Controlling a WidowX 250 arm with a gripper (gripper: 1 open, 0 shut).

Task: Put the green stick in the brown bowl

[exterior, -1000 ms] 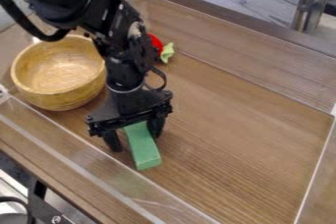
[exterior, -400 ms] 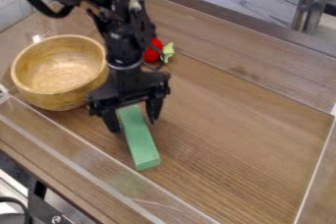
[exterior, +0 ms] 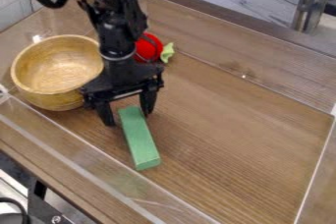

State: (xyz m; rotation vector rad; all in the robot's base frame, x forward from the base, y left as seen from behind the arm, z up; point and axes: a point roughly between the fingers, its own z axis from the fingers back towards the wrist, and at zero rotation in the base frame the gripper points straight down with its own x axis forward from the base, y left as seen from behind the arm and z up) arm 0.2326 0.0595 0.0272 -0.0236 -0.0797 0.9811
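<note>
Fingers (exterior: 126, 104) spread open, pointing down, straddling upper end of green stick (exterior: 138, 138). Stick flat on surface (exterior: 237, 130), long axis running from fingers toward lower right. Brown bowl (exterior: 58, 71) left of fingers.

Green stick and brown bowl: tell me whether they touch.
Apart. The camera view shows bare table between the green stick and the brown bowl.

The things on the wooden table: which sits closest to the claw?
The flat green stick: its upper end lies between the open gripper's fingers. The wooden bowl and red toy sit apart.
</note>
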